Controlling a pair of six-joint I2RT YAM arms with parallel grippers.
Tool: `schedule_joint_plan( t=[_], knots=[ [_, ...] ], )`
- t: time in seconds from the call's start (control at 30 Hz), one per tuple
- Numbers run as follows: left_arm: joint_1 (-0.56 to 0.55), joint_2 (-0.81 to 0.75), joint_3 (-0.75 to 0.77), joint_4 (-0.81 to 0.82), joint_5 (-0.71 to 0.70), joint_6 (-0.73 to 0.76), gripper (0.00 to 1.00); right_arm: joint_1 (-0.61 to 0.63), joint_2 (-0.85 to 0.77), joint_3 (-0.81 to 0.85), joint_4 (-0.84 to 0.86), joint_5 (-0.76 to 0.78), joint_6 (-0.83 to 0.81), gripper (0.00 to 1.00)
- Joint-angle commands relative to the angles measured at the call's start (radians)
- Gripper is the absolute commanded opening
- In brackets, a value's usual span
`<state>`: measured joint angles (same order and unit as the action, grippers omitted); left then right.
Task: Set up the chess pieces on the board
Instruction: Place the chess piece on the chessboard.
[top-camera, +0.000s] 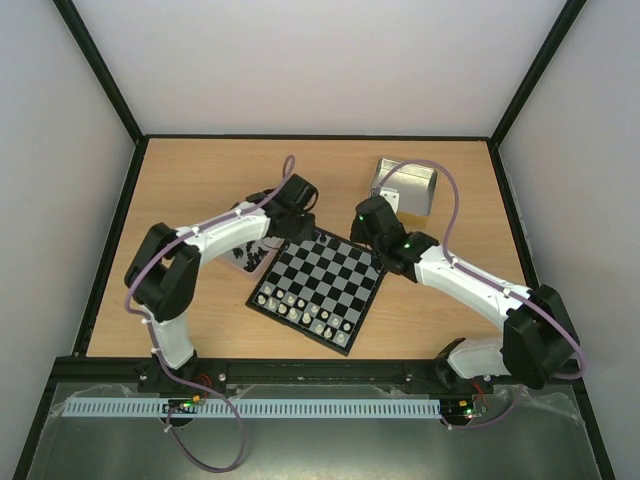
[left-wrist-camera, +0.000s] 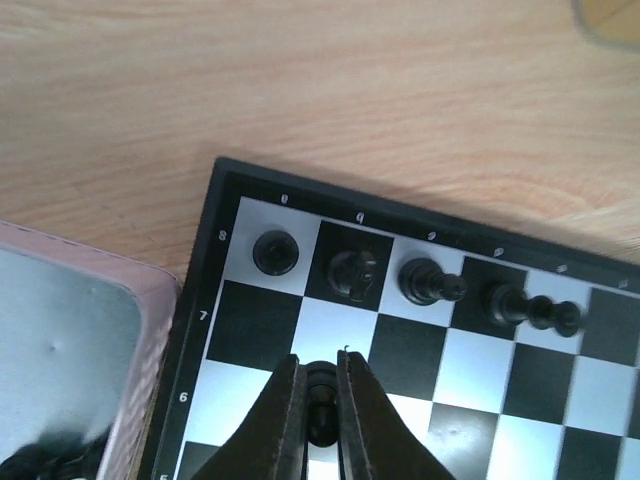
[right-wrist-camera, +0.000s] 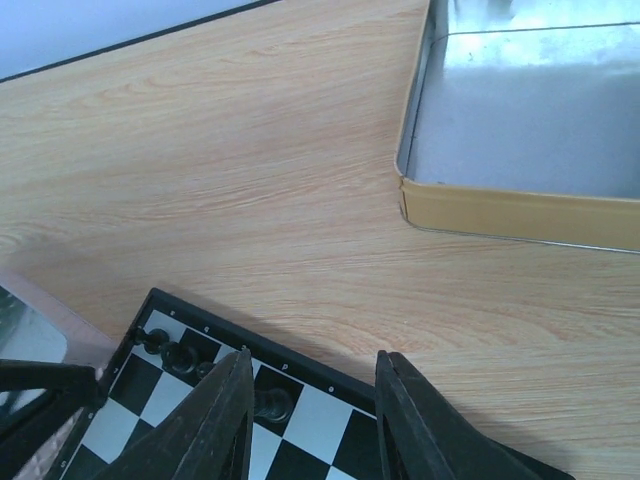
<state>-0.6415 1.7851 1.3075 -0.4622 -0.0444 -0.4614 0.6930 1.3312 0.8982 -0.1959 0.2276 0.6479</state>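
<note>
Left of the left hand (left-wrist-camera: 320, 372): a pink-rimmed tray (left-wrist-camera: 150, 350) on the table (left-wrist-camera: 300, 90), with dark pieces (left-wrist-camera: 35, 466) in its near corner.

Left hand: closed on one black piece (left-wrist-camera: 320, 400), held between the fingertips over the board (left-wrist-camera: 260, 330), near its corner. Contact with the square beneath cannot be told.

Just beyond these fingertips: four black pieces (left-wrist-camera: 428, 282) stand side by side in the board's edge row. Pale pieces (top-camera: 305, 308) line the opposite edge.

Right hand (right-wrist-camera: 310, 370): fingers apart, gripping nothing. A lone dark piece (right-wrist-camera: 270, 405) stands on the board between them, close to the left finger.

Beyond and right of this hand: a yellow-rimmed metal tin (right-wrist-camera: 520, 205), well apart from the board.
</note>
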Motion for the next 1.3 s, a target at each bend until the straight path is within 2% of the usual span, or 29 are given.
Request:
schedule_joint_plan(
  t=[0.0, 0.7, 1.0, 1.27],
  knots=[
    [-0.012, 0.077, 0.056, -0.084, -0.042, 0.017, 0.06, -0.007, -0.018, -0.026, 0.018, 0.045, 0.026, 0.33],
    [-0.008, 0.197, 0.076, -0.065, -0.11, 0.014, 0.07, -0.012, -0.014, -0.044, 0.026, 0.027, 0.024, 0.33],
    [0.011, 0.179, 0.057, -0.059, -0.077, 0.007, 0.23, -0.012, -0.022, -0.035, 0.031, 0.004, 0.029, 0.33],
    [0.015, 0.085, 0.062, -0.092, -0.039, 0.02, 0.35, -0.014, -0.052, -0.033, 0.055, -0.026, 0.043, 0.33]
  ],
)
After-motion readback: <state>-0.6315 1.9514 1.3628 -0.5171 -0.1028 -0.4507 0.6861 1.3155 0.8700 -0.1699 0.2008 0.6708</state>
